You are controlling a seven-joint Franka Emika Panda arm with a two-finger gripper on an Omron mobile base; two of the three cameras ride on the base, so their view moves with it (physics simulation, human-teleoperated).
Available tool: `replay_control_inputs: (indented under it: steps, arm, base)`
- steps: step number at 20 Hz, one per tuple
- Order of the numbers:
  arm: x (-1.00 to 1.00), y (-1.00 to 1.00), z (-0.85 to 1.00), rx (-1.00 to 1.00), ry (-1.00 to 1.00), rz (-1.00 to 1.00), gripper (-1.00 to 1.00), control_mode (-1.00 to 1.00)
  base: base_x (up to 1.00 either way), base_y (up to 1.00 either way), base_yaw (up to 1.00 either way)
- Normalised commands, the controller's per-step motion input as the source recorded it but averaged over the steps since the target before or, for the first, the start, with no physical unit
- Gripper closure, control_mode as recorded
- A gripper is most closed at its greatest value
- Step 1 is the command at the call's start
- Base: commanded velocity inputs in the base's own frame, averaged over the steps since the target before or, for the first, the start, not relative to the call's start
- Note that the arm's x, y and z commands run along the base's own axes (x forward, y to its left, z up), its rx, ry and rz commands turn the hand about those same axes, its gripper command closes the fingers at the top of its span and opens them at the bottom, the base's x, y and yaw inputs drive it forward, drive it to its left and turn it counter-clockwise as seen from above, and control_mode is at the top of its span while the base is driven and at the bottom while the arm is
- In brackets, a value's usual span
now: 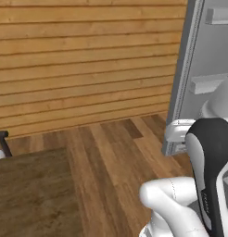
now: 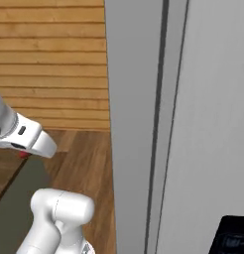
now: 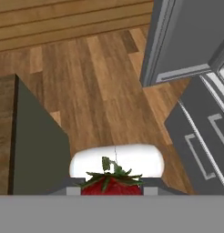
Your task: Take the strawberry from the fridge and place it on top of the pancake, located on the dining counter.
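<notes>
At 6 o'clock in the hand view, you see the strawberry [image 3: 112, 184] with its green leaves up, sitting right at the gripper [image 3: 112, 190]; the fingertips themselves are hidden, but the claw reads as clenched on the berry. So the pick looks done.

Fridge [image 3: 186, 41]: its light-grey door hangs open at 1 o'clock in the hand view, lower drawers [image 3: 202, 141] at 3 o'clock. In the left base view the open door's inner side shows at 2 o'clock with its door bins [image 1: 211, 83]. You are already out of the fridge, over the wooden floor [image 3: 100, 86].

Dining counter [image 1: 32, 194]: the dark brown top sits at 8 o'clock in the left base view, and its edge shows at 9 o'clock in the hand view. A dark stool frame [image 1: 2, 141] is just beyond it. No pancake or plate is visible from here.

Judged progress: roughly halfway. Left for you: carry the berry over the counter, find the pancake, lower and let go on top. In the right base view a speck of red [image 2: 24, 154] peeks under the hand at 9 o'clock.
</notes>
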Motion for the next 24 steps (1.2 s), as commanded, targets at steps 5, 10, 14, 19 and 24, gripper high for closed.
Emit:
replay_control_inputs:
  steps: [5,10,14,19,24]
  arm:
    - [0.00,0.00,0.00,0.00,0.00,0.00,1.00,1.00]
    - [0.00,0.00,0.00,0.00,0.00,0.00,1.00,1.00]
    - [0.00,0.00,0.00,0.00,0.00,0.00,1.00,1.00]
    - [0.00,0.00,0.00,0.00,0.00,0.00,1.00,1.00]
    - [0.00,0.00,0.00,0.00,0.00,0.00,1.00,1.00]
  base:
    - [0.25,0.40,0.20]
    - [0.85,0.21,0.00]
    - [1.00,0.16,0.00]
    - [1.00,0.15,0.00]
    - [1.00,0.21,0.00]
